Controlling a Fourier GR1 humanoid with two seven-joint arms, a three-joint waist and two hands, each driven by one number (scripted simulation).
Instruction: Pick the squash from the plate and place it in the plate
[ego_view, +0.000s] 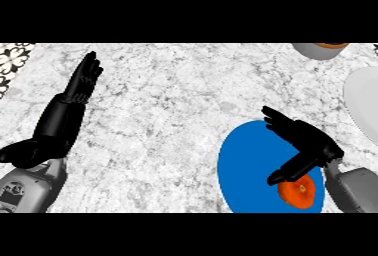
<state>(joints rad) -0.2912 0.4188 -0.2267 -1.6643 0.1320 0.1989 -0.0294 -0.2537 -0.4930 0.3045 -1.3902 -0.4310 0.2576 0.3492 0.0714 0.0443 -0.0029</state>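
Left hand (65, 117): resting at left, fingers straight, empty. Blue plate (247, 167): lower right of counter. Right hand (310, 142): over blue plate, fingers extended, holding nothing. Squash (299, 194): on blue plate, beneath right thumb. White plate (363, 100): right edge.

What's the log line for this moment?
right hand open, by squash | squash on blue plate | left hand open, resting left | white plate at right edge
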